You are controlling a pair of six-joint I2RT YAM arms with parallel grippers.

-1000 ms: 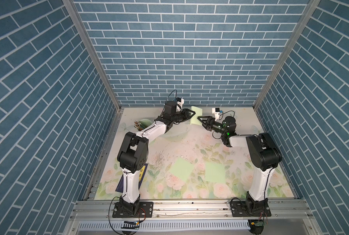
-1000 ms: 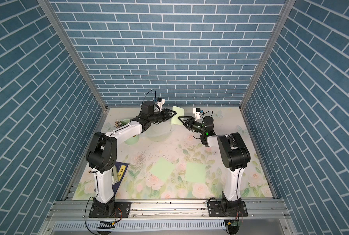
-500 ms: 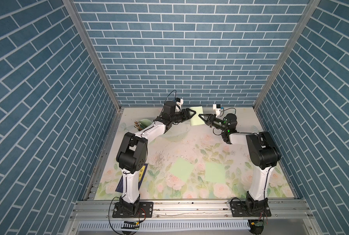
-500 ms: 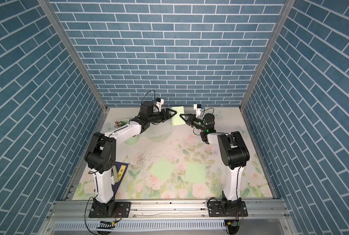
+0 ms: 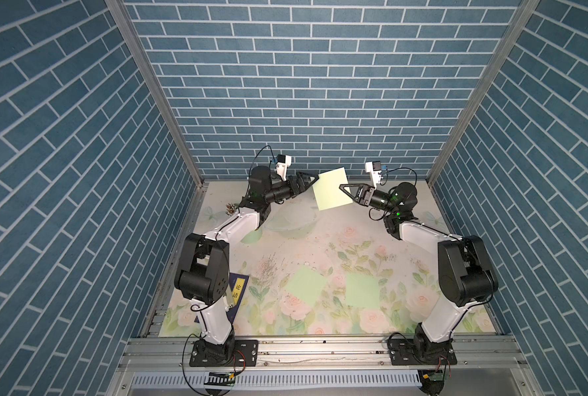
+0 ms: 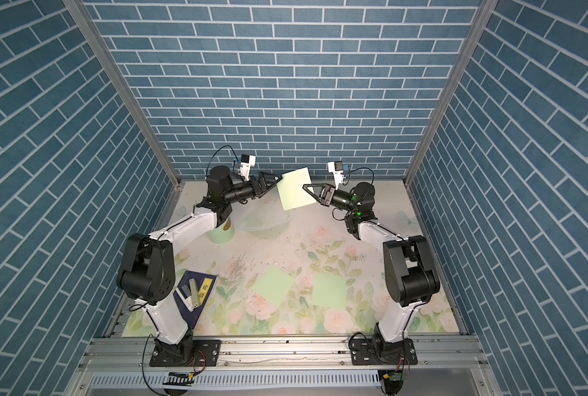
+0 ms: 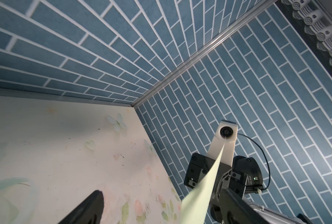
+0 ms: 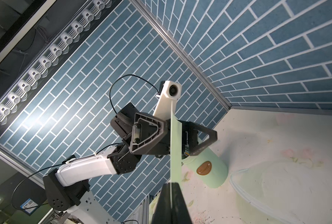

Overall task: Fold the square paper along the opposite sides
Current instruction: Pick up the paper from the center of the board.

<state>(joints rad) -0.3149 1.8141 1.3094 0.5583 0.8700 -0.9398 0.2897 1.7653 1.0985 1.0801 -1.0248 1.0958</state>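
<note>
Right gripper (image 5: 342, 187): jaws pressed together on one edge of the square paper (image 5: 332, 189), holding it in the air at the back of the table (image 5: 320, 240).
Left gripper (image 8: 188, 135): jaws spread wide on either side of the paper's opposite edge; the right wrist view shows one finger on each face of the sheet, neither clamping it.
Square paper: pale green, raised off the table between the two grippers, tilted, seen edge-on in both wrist views.
Other sheets: two green squares (image 5: 305, 286) (image 5: 362, 290) lie flat near the front, side by side and apart.
Mint cup (image 8: 209, 170): stands on the table below the left gripper.
Book (image 6: 196, 295): dark blue, beside the left arm's base.
</note>
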